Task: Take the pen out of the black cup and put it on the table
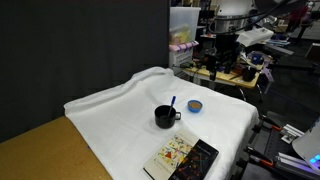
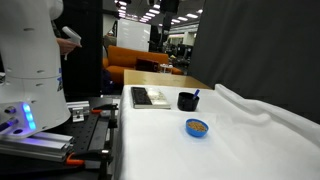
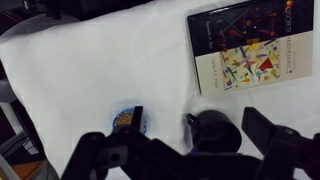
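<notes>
The black cup (image 1: 166, 117) stands upright on the white-clothed table (image 1: 115, 108), with the blue pen (image 1: 172, 102) sticking out of its rim. Both also show in an exterior view, the cup (image 2: 187, 101) and the pen (image 2: 196, 94). My gripper (image 1: 225, 52) is high above the table, roughly over the cup. In the wrist view the gripper (image 3: 200, 125) is open and empty. The cup (image 3: 215, 128) shows far below between its fingers, handle pointing up-left. The pen is largely hidden there.
A small round blue-and-orange bowl (image 1: 195, 104) lies next to the cup and shows in the wrist view (image 3: 125, 118). A black-edged book with a colourful cover (image 1: 182, 158) lies near the table edge (image 3: 255, 45). Tan wood shows at one corner (image 1: 40, 150). Shelves and equipment stand behind.
</notes>
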Motion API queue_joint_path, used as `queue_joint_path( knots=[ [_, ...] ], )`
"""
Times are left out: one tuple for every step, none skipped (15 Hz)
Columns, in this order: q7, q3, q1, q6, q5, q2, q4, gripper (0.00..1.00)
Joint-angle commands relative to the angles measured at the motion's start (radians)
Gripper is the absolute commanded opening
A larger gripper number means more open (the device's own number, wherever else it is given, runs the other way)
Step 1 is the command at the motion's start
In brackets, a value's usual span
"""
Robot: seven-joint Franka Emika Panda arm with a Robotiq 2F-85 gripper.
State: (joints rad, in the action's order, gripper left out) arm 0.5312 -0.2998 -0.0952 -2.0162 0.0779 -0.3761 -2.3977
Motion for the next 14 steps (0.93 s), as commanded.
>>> queue_joint_path(
  knots=[
    [0.003,0.01,-0.011,0.002,-0.004,0.001,0.001,1.0],
    [0.003,0.01,-0.011,0.002,-0.004,0.001,0.001,1.0],
    [0.003,0.01,-0.011,0.002,-0.004,0.001,0.001,1.0],
    [0.003,0.01,-0.011,0.002,-0.004,0.001,0.001,1.0],
    [0.003,0.01,-0.011,0.002,-0.004,0.001,0.001,1.0],
    [0.003,0.01,-0.011,0.002,-0.004,0.001,0.001,1.0],
    [0.003,0.01,-0.011,0.002,-0.004,0.001,0.001,1.0],
    [0.003,0.01,-0.011,0.002,-0.004,0.001,0.001,1.0],
    [0.003,0.01,-0.011,0.002,-0.004,0.001,0.001,1.0],
    [0.003,0.01,-0.011,0.002,-0.004,0.001,0.001,1.0],
    [0.012,0.009,-0.008,0.008,-0.007,0.012,0.011,1.0],
    [0.021,0.006,-0.005,0.011,-0.012,0.025,0.022,1.0],
    [0.036,0.002,-0.001,0.009,-0.017,0.041,0.035,1.0],
    [0.053,-0.004,0.002,0.01,-0.027,0.056,0.05,1.0]
  ],
)
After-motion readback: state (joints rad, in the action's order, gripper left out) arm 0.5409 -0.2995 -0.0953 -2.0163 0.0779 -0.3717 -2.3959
